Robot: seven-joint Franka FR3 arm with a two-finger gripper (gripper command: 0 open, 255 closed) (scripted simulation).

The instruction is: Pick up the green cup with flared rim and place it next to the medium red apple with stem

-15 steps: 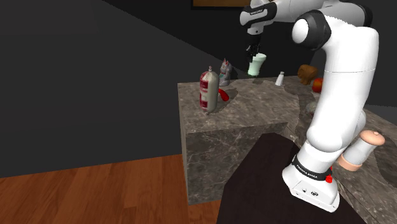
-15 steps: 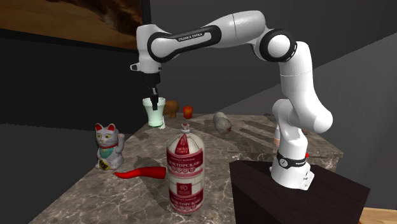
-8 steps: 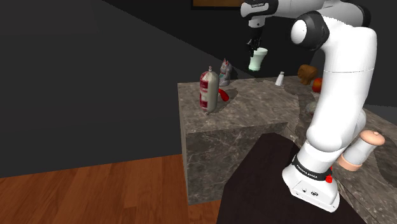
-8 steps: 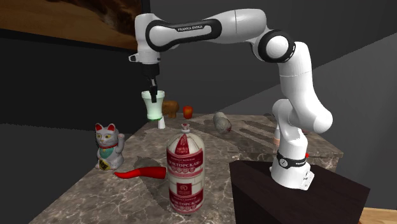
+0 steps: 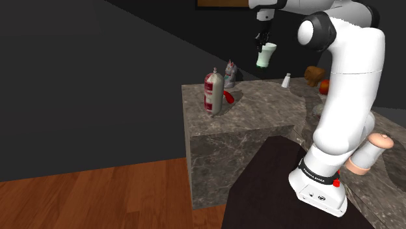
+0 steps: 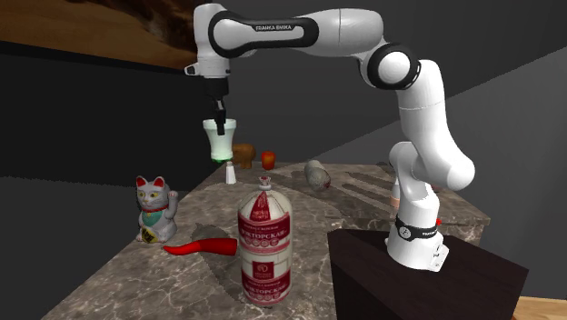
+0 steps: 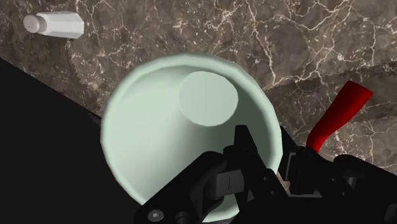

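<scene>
End effector (image 6: 218,123) clamped on the rim of the pale green cup (image 6: 219,141), which hangs upright, clear of the counter (image 6: 363,193). Carry it level past the small white bottle (image 6: 231,173) toward the red apple (image 6: 268,159) farther back, then lower beside it, not touching.

In the second exterior view the cup (image 6: 219,144) is held in the hand (image 6: 218,124) above the worktop (image 6: 363,195), a small bottle (image 6: 231,173) being stood at its six o'clock. The apple (image 6: 268,159) is set at the bottle's two o'clock.
</scene>
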